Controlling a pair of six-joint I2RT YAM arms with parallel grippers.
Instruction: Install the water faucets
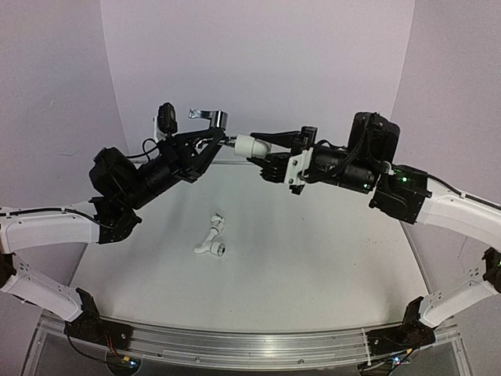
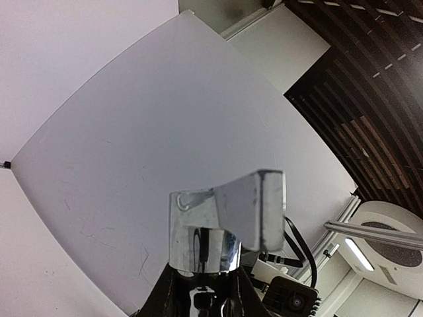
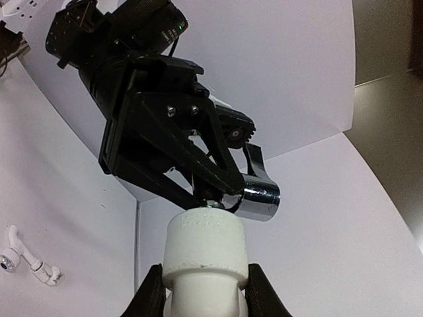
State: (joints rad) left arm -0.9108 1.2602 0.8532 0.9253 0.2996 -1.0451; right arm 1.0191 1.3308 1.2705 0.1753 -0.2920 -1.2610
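High above the table, my left gripper [image 1: 221, 141] is shut on the chrome water faucet [image 1: 216, 118], whose lever handle points up and left. In the left wrist view the faucet [image 2: 211, 224] stands just beyond the dark fingers [image 2: 155, 300]. My right gripper [image 1: 259, 149] faces it from the right, shut on a short white elbow fitting [image 1: 249, 145]. The right wrist view shows the fitting [image 3: 206, 247] clamped between the fingers [image 3: 151, 294]. The faucet's shiny body [image 3: 259, 196] sits right at the fitting's mouth, its stem meeting the opening. The joint itself is visible.
A longer white bent pipe piece [image 1: 211, 239] with a metal-ringed end lies on the white table [image 1: 313, 258] below the two grippers; the right wrist view catches it at its lower left [image 3: 20, 259]. An aluminium rail [image 1: 258, 345] runs along the near edge. White backdrop walls enclose the table.
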